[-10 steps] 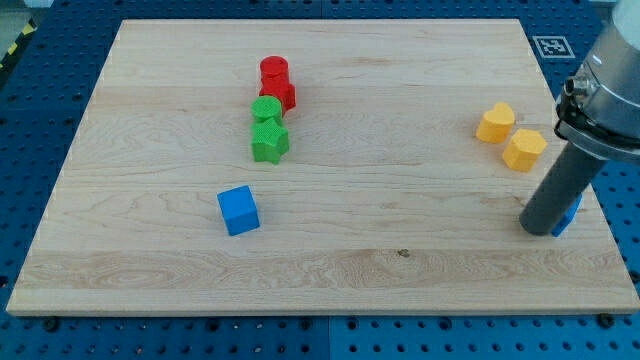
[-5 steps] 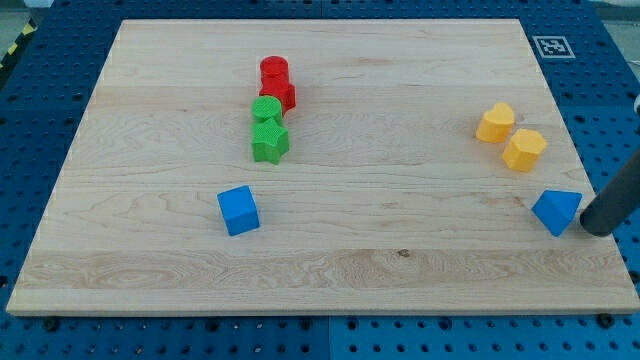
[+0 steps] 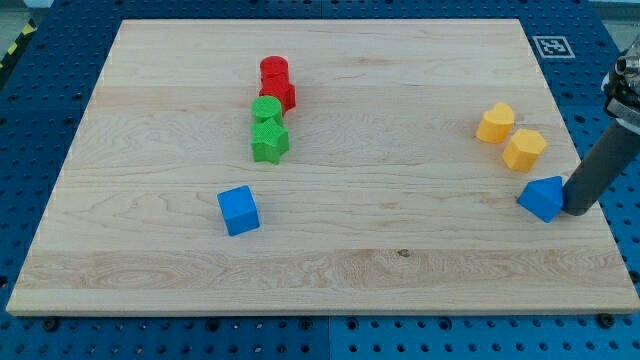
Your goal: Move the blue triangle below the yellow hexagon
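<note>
The blue triangle [image 3: 542, 197] lies near the board's right edge, just below the yellow hexagon [image 3: 524, 149]. A second yellow block [image 3: 495, 122] sits up and left of the hexagon, touching it. My tip [image 3: 577, 209] is at the triangle's right side, touching it or nearly so. The dark rod rises from there toward the view's upper right.
A blue cube [image 3: 238, 210] sits left of centre. A red cylinder [image 3: 274, 70] and another red block [image 3: 281, 95] stand above a green cylinder [image 3: 266, 109] and a green star [image 3: 269, 142]. The wooden board's right edge [image 3: 590, 180] is close to my tip.
My rod swung off to the right of the triangle, then came back left against it. The blue triangle has slid a little to the left and up, closer under the yellow hexagon.
</note>
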You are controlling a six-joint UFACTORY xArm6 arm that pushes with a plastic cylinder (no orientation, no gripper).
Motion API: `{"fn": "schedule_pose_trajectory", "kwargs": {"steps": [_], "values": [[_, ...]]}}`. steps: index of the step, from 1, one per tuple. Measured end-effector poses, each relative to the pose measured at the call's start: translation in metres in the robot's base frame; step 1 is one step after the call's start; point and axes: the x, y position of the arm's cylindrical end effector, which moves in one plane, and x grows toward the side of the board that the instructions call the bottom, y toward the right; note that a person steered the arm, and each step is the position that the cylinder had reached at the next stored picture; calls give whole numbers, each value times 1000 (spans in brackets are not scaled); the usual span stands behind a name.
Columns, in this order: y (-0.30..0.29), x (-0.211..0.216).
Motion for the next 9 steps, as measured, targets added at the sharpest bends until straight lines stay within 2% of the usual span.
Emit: {"fn": "schedule_pose_trajectory", "kwargs": {"steps": [2, 4, 5, 7, 9], "values": [[-10, -2], [-11, 48], [-38, 48], [-30, 17], [-30, 17]]}}
